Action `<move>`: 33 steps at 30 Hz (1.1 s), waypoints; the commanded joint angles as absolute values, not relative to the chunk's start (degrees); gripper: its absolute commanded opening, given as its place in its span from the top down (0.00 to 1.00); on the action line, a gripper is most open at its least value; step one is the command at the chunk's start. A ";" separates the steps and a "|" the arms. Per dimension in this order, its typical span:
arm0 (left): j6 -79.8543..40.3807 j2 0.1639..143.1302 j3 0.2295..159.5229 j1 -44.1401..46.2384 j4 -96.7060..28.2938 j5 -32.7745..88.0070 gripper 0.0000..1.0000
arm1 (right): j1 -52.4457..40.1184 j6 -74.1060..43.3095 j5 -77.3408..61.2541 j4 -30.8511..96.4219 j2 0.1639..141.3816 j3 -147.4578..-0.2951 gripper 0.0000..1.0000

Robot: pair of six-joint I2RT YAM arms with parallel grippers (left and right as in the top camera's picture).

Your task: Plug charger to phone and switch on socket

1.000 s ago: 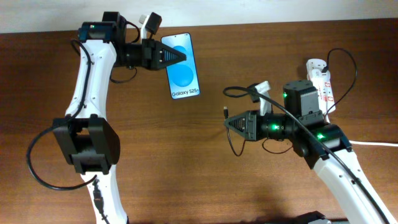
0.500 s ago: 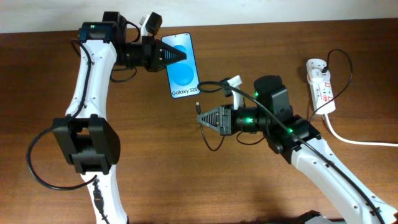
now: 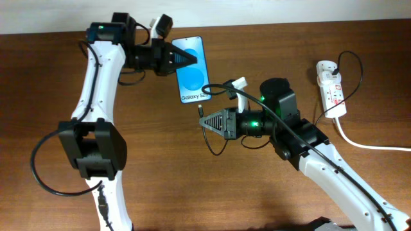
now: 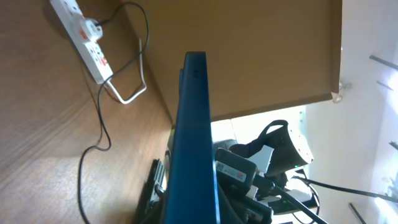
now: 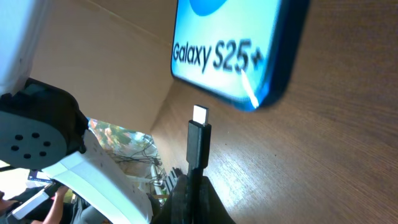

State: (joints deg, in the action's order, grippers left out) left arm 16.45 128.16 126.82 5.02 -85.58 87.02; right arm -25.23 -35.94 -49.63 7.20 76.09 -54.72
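Note:
The phone (image 3: 192, 72) has a blue screen with "Galaxy" text at its near end. My left gripper (image 3: 187, 59) is shut on its far end and holds it. In the left wrist view the phone (image 4: 193, 124) stands edge-on between the jaws (image 4: 189, 208). My right gripper (image 3: 201, 120) is shut on the charger's black connector (image 3: 201, 110), just below the phone's near end. In the right wrist view the connector tip (image 5: 199, 134) rises from the jaws (image 5: 196, 186), a short gap from the phone's bottom edge (image 5: 242, 50). The white socket (image 3: 332, 86) lies at the far right.
The charger's thin black cable (image 3: 350, 67) loops from the socket to my right arm. A thick white cord (image 3: 372, 145) runs off the right edge. The socket (image 4: 84, 37) and cable (image 4: 102, 118) also show in the left wrist view. The wall edge is behind the table.
My right gripper has moved left with the charger connector, from mid-table to just under the phone. My left gripper has shifted the phone slightly right.

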 commanded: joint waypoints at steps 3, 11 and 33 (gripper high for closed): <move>15.81 127.61 127.46 5.89 -85.84 90.19 1.00 | -25.50 -36.12 -49.89 6.76 76.03 -54.63 0.96; 15.81 127.61 127.44 5.91 -86.48 90.17 1.00 | -25.50 -36.10 -46.39 6.72 76.03 -54.63 0.96; 14.46 127.61 127.44 6.39 -87.09 84.23 1.00 | -25.50 -36.53 -46.06 5.13 76.03 -54.63 0.96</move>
State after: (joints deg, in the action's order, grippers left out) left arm 16.19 128.16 126.82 5.93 -86.74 84.53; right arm -25.61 -36.86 -48.03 6.35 76.09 -54.50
